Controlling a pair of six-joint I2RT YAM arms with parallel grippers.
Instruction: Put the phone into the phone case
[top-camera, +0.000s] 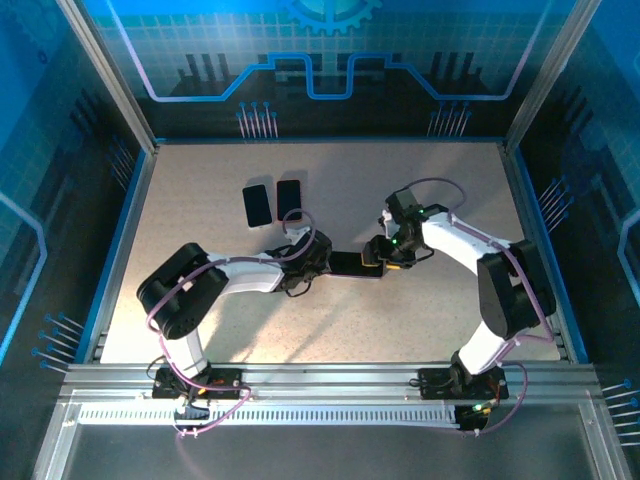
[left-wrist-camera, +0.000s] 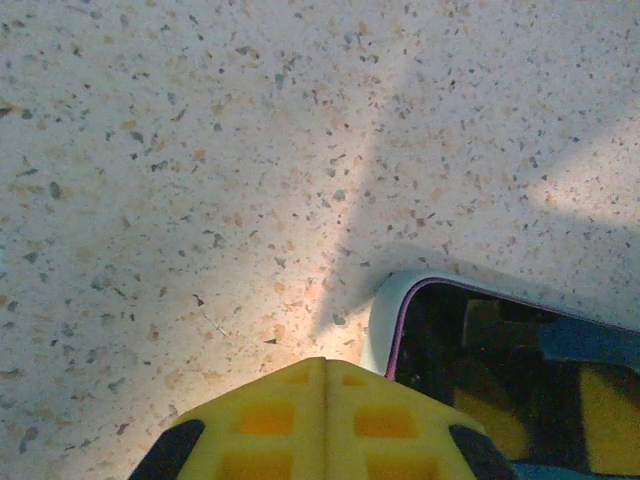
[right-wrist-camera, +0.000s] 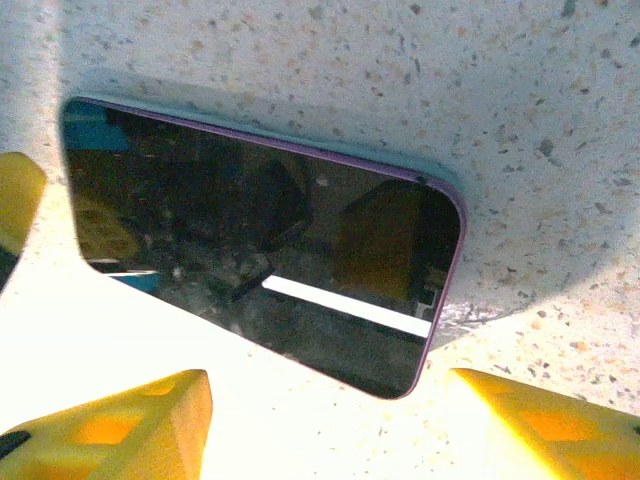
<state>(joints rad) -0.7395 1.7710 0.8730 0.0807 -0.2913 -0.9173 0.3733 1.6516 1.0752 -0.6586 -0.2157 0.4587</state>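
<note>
A dark phone (top-camera: 352, 264) with a purple edge lies flat at the table's middle, between the two grippers. A pale blue-grey case rim (left-wrist-camera: 385, 310) wraps its corner in the left wrist view, and the same rim (right-wrist-camera: 250, 135) runs along its far edge in the right wrist view. My left gripper (top-camera: 322, 255) is shut on nothing, its yellow tips (left-wrist-camera: 325, 362) pressed together just beside the phone's (left-wrist-camera: 500, 370) left corner. My right gripper (top-camera: 375, 258) hangs open (right-wrist-camera: 325, 385) over the phone's (right-wrist-camera: 260, 250) right end, its fingers apart and touching nothing.
Two dark flat rectangles (top-camera: 257, 205) (top-camera: 289, 199) lie side by side behind the left arm; I cannot tell whether they are phones or cases. Blue walls enclose the speckled table (top-camera: 440, 190). The left gripper's yellow finger (right-wrist-camera: 15, 200) shows at the right wrist view's left edge.
</note>
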